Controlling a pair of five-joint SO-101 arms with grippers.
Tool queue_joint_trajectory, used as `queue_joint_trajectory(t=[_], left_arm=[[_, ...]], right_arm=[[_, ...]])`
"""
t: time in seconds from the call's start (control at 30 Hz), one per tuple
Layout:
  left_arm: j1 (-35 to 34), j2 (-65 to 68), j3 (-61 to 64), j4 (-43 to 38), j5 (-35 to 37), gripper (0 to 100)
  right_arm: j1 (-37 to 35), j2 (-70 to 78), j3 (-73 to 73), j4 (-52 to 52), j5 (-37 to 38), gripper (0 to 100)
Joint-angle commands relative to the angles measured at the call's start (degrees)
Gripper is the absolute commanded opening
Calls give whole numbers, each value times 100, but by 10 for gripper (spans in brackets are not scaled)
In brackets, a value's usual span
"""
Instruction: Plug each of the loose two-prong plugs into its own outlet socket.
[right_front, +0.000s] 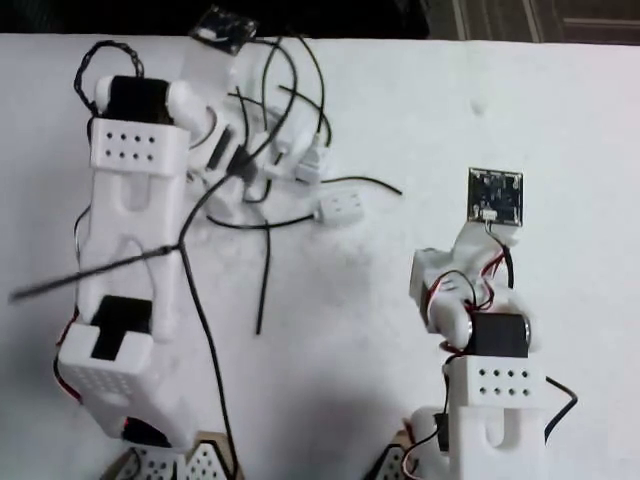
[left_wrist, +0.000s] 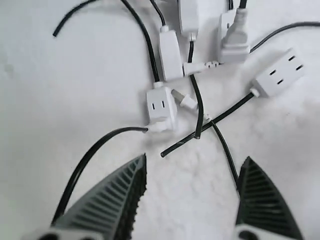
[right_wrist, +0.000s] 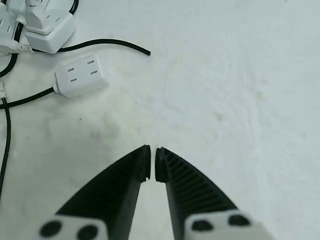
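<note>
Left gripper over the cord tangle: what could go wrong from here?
1. The open left gripper hangs above crossed black cords; closing there may grab cord, not a plug.
2. Dragging one cord could pull the small socket or the double socket out of position.

Looks like a hobby robotics bench: white table (right_front: 400, 110), printed left arm (right_front: 130, 250) at 9 o'clock, right arm (right_front: 490, 400) at 5, bare board (right_front: 495, 195) around 3, cords (right_front: 264, 280) tangled near 11.
</note>
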Motion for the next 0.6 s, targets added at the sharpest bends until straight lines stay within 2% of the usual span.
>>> queue_joint_trajectory(t=[0.0,0.2,0.43,0.57], left_arm=[[66,-57,-554,70,79,294],[514,-57,-580,79,9,294],[1226,40,-571,44,-1090,294],[1455,435,-158,-396,-1618,294]], right_arm=[[-75,-57,-18,-101,79,26],[-75,-57,-18,-101,79,26],[-48,-57,-18,-92,79,26],[-40,-57,-18,-92,79,26]])
